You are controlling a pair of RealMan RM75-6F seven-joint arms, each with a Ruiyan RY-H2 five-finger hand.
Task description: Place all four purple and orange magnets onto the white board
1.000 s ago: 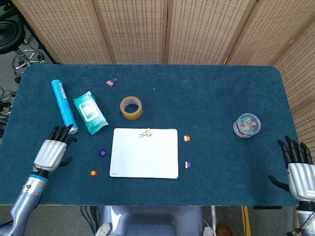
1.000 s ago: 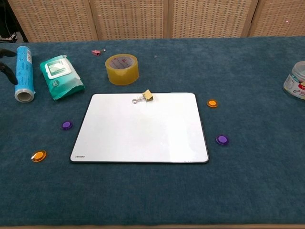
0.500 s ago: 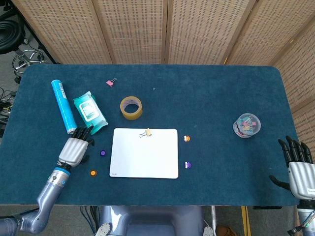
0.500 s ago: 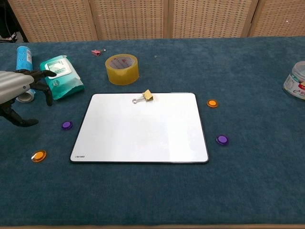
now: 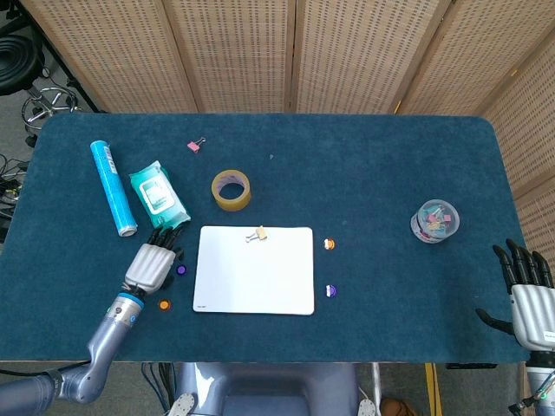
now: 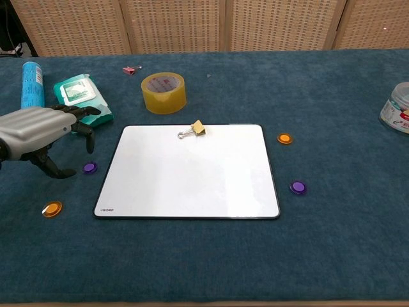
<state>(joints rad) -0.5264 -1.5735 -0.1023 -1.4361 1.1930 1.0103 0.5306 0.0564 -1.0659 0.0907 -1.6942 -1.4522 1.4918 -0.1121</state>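
The white board (image 5: 254, 269) (image 6: 188, 171) lies flat at the table's middle with a gold binder clip (image 6: 193, 130) on its top edge. Left of it lie a purple magnet (image 5: 181, 269) (image 6: 89, 167) and an orange magnet (image 5: 165, 305) (image 6: 52, 208). Right of it lie an orange magnet (image 5: 329, 244) (image 6: 284, 138) and a purple magnet (image 5: 330, 290) (image 6: 297, 187). My left hand (image 5: 152, 263) (image 6: 41, 131) is open down at the table, palm down, just left of and behind the left purple magnet. My right hand (image 5: 525, 290) hovers open at the table's right front corner, holding nothing.
A blue tube (image 5: 113, 187), a green wipes pack (image 5: 159, 198), a yellow tape roll (image 5: 231, 190) and a pink clip (image 5: 195, 146) sit at the back left. A clear tub of clips (image 5: 434, 220) stands on the right.
My left hand has swept right from the table's left edge past the blue tube to the left purple magnet. The right hand has hardly moved.
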